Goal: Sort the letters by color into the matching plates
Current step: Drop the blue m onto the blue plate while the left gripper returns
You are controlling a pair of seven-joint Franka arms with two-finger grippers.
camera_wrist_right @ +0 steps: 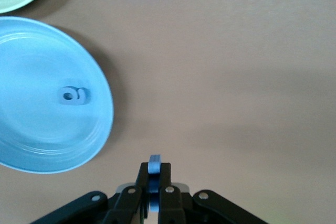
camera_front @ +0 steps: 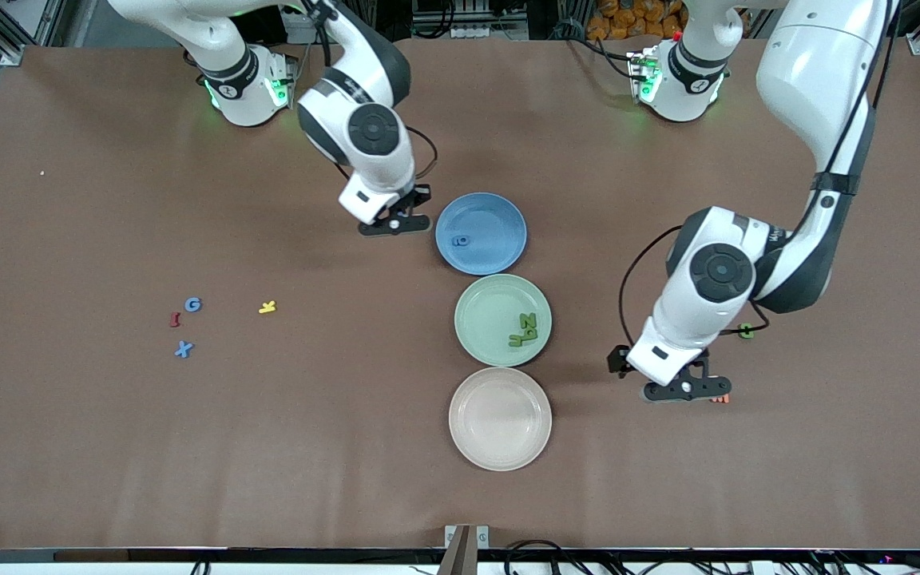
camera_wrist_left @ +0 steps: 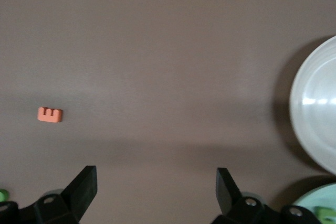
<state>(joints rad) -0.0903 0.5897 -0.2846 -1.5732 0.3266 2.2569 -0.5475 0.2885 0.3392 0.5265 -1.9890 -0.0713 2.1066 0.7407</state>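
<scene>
My right gripper is shut on a blue letter and holds it over bare table beside the blue plate, which holds one blue letter. The mint green plate holds green letters. My left gripper is open and empty over the table toward the left arm's end, next to an orange letter, which also shows in the left wrist view. A green letter lies by the left arm. Blue letters G and X, a red letter and a yellow letter lie toward the right arm's end.
A cream-beige plate sits nearest the front camera, in line with the green and blue plates. The robot bases stand along the table's edge farthest from the front camera.
</scene>
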